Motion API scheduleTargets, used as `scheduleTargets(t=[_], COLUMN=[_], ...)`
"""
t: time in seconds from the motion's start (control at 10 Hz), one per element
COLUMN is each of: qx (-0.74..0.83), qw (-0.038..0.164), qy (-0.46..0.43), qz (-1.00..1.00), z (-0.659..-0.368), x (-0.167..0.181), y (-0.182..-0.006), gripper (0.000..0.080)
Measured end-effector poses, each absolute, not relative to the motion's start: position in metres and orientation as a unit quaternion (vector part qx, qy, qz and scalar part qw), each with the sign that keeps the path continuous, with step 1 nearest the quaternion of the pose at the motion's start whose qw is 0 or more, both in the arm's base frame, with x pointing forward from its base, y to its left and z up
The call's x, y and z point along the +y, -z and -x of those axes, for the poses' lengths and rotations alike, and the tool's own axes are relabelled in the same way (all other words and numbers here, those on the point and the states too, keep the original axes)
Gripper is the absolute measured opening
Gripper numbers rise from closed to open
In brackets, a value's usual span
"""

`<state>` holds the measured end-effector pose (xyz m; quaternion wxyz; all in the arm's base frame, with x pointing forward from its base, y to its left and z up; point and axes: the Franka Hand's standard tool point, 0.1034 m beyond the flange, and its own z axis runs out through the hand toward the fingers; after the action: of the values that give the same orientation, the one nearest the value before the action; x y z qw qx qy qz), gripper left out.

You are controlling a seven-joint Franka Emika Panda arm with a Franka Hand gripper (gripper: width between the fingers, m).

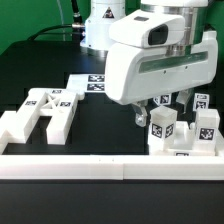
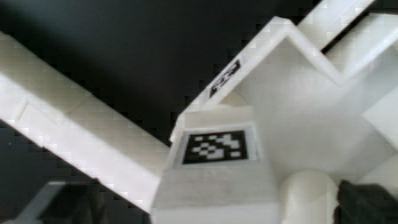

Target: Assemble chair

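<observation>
Now – tool [image 1: 150, 110] low over tagged chair pieces [image 1: 180, 135] | clenched or released: released | another piece [image 1: 22, 122] well apart

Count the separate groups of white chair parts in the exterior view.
2: an H-shaped part at the exterior view's left, and a tagged cluster at its right, below the arm. The arm may hide more.

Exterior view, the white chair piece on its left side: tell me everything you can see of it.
The chair piece is a chunky, matte-white, plastic-looking frame of joined bars, roughly H-shaped. It lies flat on the black table, a black-and-white tag facing up. It sits near the white border rail; the gripper is apart from it.
</observation>
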<state>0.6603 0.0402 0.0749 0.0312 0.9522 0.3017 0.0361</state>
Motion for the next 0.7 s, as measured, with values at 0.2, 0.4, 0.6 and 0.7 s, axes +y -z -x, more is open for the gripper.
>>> scheduleTargets(t=[0.2, 0.4, 0.6, 0.7], qx=[0.3, 0.296, 0.288, 0.262], qw=[0.031, 0.031, 0.031, 0.029], qy=[-0.036, -0.037, -0.037, -0.038], qz=[-0.953, -0.954, -0.957, -0.964], z=[-0.6603, -0.6607, -0.6607, -0.6607], x=[0.0398, 0.0396, 0.0395, 0.0396], y=[-0.0748, -0.0753, -0.0753, -0.0754], gripper=[0.0388, 0.0292, 0.0292, 0.0292])
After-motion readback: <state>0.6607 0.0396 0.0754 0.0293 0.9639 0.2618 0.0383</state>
